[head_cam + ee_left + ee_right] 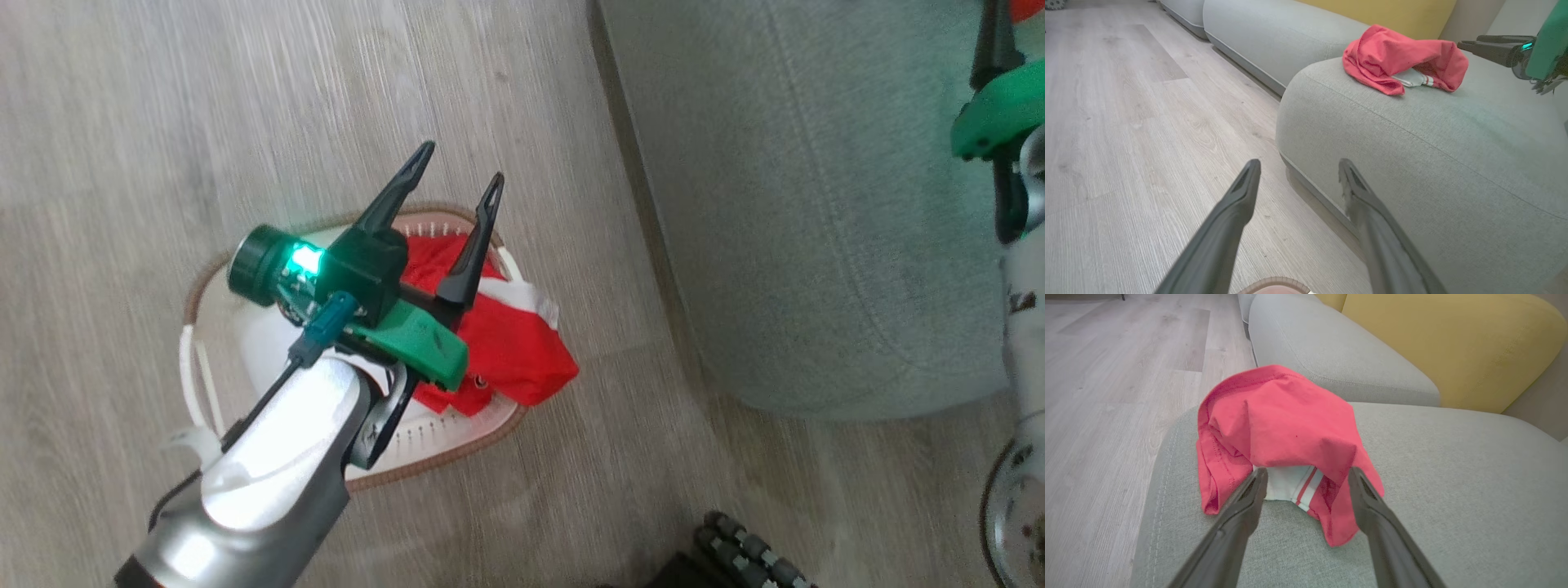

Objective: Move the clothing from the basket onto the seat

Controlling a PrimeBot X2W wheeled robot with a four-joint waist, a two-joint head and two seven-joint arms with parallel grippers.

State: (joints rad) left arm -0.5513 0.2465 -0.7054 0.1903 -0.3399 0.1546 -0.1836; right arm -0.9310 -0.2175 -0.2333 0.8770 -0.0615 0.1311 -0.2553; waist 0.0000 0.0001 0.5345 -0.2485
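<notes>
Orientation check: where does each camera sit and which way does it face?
Head view: on the head, facing down at floor, basket with red clothing, seat edge; left forearm and open left jaws.
Left wrist view: on the left wrist, facing the seat's side; left jaws below, right jaws far right.
Right wrist view: on the right wrist, facing the red garment on the seat; open right jaws.
Both wrist views share that garment.

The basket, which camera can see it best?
The head view. It looks down on the basket on the floor, with red clothing inside, though the left gripper hides part. The left wrist view catches just a bit of its brown rim. The right wrist view faces a red garment on the seat.
</notes>
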